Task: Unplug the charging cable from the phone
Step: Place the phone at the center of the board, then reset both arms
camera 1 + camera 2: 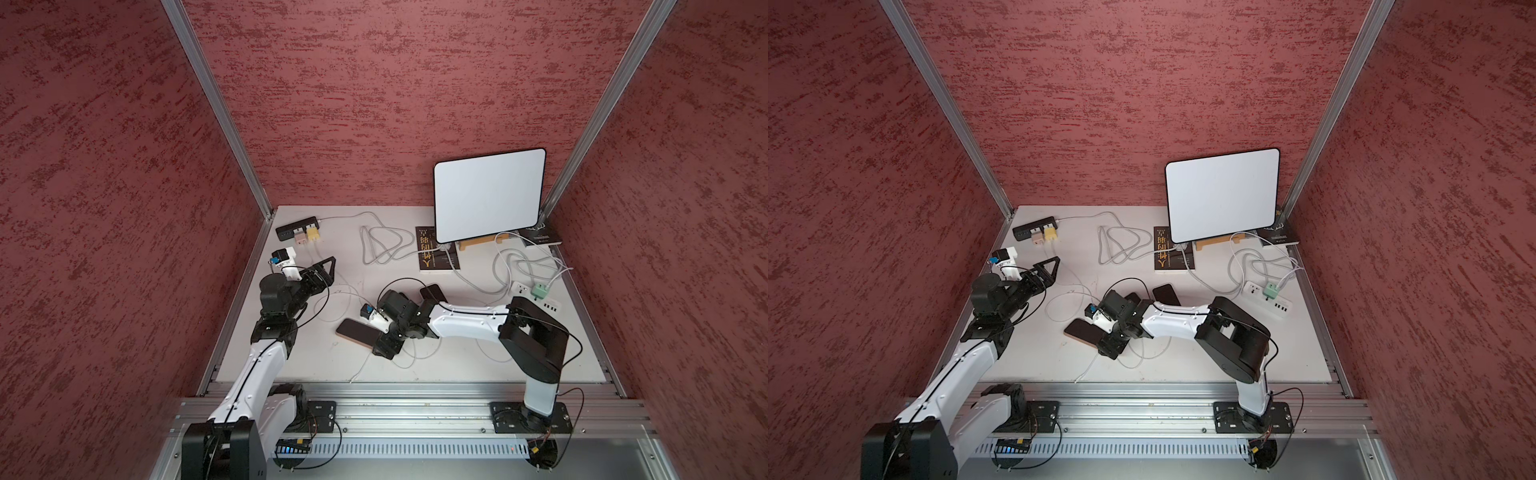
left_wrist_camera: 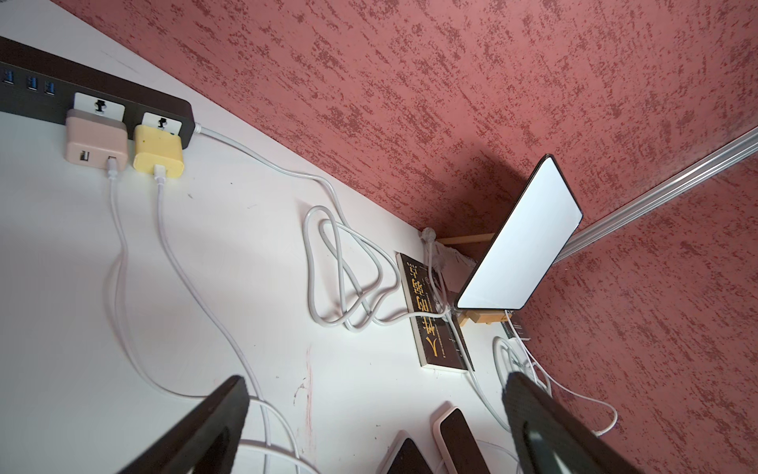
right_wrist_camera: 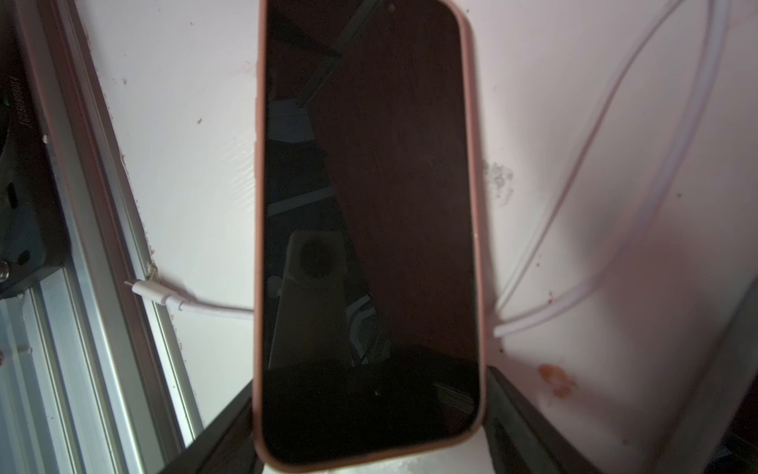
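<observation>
A phone (image 3: 369,205) in a pink case lies screen up on the white table, seen in both top views (image 1: 355,331) (image 1: 1081,332). My right gripper (image 3: 369,398) (image 1: 384,345) straddles its near end, jaws open, with a thin gap beside one finger (image 3: 512,414). The white charging cable's plug (image 3: 151,289) lies loose on the table beside the phone, out of its port. The cable runs under the phone; its end (image 1: 353,379) points at the front rail. My left gripper (image 2: 377,381) (image 1: 326,268) hovers open and empty at the left.
A black power strip (image 1: 297,226) with pink and yellow chargers sits at the back left. A tablet (image 1: 489,195) on a wooden stand, a book (image 1: 436,249) and a white power strip (image 1: 536,297) stand at the right. Another dark phone (image 1: 432,293) lies behind my right arm. Loose cables cross the table.
</observation>
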`<state>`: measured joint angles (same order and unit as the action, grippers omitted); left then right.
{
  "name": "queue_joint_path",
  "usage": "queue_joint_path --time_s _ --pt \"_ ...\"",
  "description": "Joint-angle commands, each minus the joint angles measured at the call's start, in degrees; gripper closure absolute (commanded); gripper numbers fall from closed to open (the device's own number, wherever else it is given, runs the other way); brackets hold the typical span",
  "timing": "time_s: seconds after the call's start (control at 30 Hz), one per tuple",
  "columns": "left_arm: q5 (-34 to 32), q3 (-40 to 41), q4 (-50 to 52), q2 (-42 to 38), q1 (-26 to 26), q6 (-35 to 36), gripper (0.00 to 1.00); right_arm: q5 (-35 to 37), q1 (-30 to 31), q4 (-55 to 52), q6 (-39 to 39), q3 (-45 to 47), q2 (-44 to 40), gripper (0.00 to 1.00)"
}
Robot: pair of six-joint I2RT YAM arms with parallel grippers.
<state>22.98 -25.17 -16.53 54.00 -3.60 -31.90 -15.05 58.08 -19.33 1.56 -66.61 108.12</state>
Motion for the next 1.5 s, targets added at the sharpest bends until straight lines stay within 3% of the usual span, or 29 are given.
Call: queue_joint_path --time_s 0.0,0.17,0.37,0.6,0.8,1.0,1.27,1.47 --pt "-2.3 -1.8 2.7 -0.9 -0.7 4.4 0.0 0.9 0.3 0.5 -0.6 0.1 -1.6 0.02" --pt "-4.5 -2.1 3.2 -1.5 -1.6 8.4 0.0 2.0 -0.8 -0.1 -2.1 0.1 -5.4 0.01" --pt "-6.4 -2.2 1.0 -0.3 -3.0 13.9 0.0 4.2 -6.4 -0.5 -4.0 1.1 -11.1 0.01" --pt "-9.1 1.2 -6.2 2.2 -3.6 21.0 0.0 9.1 -18.3 0.2 -4.4 4.3 -17.7 0.01" --pt "-12.6 4.2 -13.5 6.1 -3.6 24.2 0.0 15.0 -32.2 4.1 -3.3 9.3 -24.0 0.01" --pt "-15.3 3.6 -18.1 14.6 -3.7 26.5 0.0 23.4 -42.2 17.2 0.7 18.4 -27.8 0.01" --pt "-13.2 3.9 -26.7 23.7 -3.3 28.7 0.0 17.8 -54.3 38.3 1.1 29.3 -25.0 0.01" --pt "-12.1 8.8 -42.1 30.1 -0.9 32.7 0.0 17.0 -56.6 49.8 -0.9 33.2 -21.7 0.01"
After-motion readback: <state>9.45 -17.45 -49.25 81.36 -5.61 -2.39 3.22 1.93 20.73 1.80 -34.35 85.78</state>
